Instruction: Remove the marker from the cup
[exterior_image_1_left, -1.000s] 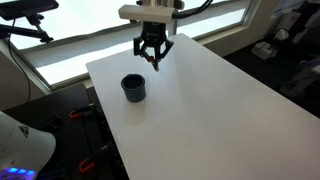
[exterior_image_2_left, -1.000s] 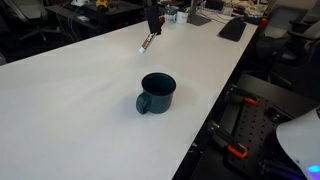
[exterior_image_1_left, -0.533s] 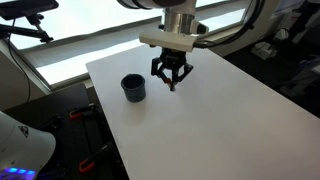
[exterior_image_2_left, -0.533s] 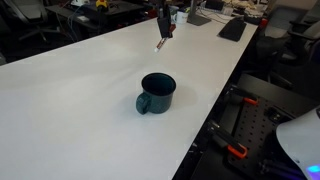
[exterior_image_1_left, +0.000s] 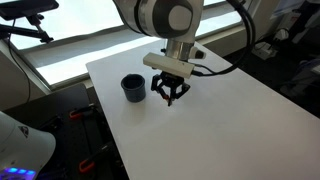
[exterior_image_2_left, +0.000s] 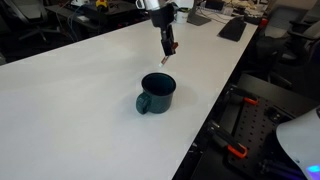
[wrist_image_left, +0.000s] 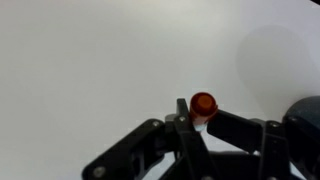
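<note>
One robot arm reaches over a white table (exterior_image_1_left: 225, 125), and its gripper (exterior_image_1_left: 171, 95) is clamped on the marker (exterior_image_2_left: 166, 52). The wrist view shows the two dark fingers (wrist_image_left: 232, 128) pinched together around the marker's body. Its red-orange end (wrist_image_left: 203, 103) faces the camera, and the marker is tilted.

The marker is out of the cup (exterior_image_1_left: 133, 88). It hangs over bare tabletop just beside the cup, on the side away from the table's near edge in an exterior view (exterior_image_2_left: 157, 92). Nothing shows above the dark rim of the cup, which stands upright with a small handle (exterior_image_2_left: 143, 103) on one side. Whether the marker's lower tip touches the table cannot be told.

The lifting step appears done and the set-down step is in hand. The next move likely calls for lowering the marker onto open tabletop, clear of the cup, then parting the fingers. Lowering it tilted or low would help, since a thin pen dropped upright may roll.

Little stands in the way, as the table around the gripper is bare. A dark flat item (exterior_image_2_left: 232, 28) and other clutter sit at the far end, well apart. A bright window (exterior_image_1_left: 70, 50) runs behind the table in an exterior view.
</note>
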